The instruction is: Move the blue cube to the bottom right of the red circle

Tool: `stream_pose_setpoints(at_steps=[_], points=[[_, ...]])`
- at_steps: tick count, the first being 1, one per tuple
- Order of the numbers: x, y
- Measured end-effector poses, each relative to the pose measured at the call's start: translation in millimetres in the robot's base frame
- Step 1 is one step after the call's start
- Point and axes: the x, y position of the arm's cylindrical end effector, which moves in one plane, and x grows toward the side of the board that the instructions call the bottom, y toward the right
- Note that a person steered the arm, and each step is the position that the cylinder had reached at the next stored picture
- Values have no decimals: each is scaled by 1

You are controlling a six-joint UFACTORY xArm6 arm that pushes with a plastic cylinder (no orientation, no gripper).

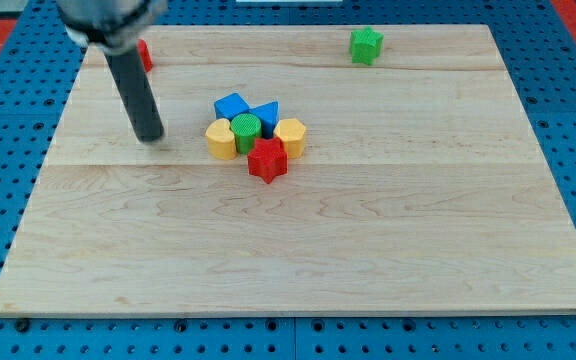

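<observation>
At the view's far left, close to the tabletop's (388, 250) top-left corner, a small red block (145, 54), presumably the red circle of the task, sits mostly hidden behind the straight dark rod; its shape cannot be made out. The end effector here is only that rod, with no jaws to open or close, and my tip (151, 138) rests on the pale wooden tabletop below and slightly right of the red block, touching nothing.

Further right, toward the middle of the tabletop, lies a tight cluster: a yellow rounded block (221, 139), a blue cube (232, 106) at the cluster's upper left, a green cylinder (246, 129), a blue triangular block (266, 114), a red star-like block (267, 160) and a yellow hexagonal block (290, 136). A green star-like block (366, 45) stands alone near the top edge.

The blue cube lies right of my tip and slightly higher, so the push likely calls for coming round to its right side and driving it leftward.
</observation>
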Motion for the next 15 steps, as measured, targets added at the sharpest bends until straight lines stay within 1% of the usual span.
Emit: stream_pose_setpoints(at_steps=[2,3,4,6,7,8,9,10,11,12,13,14,15], points=[[-24,0],[-46,0],[-46,1],[-98,3],[-97,15],[-63,28],[-24,84],[-22,117],[-79,131],[-102,84],[-49,116],[-11,130],[1,107]])
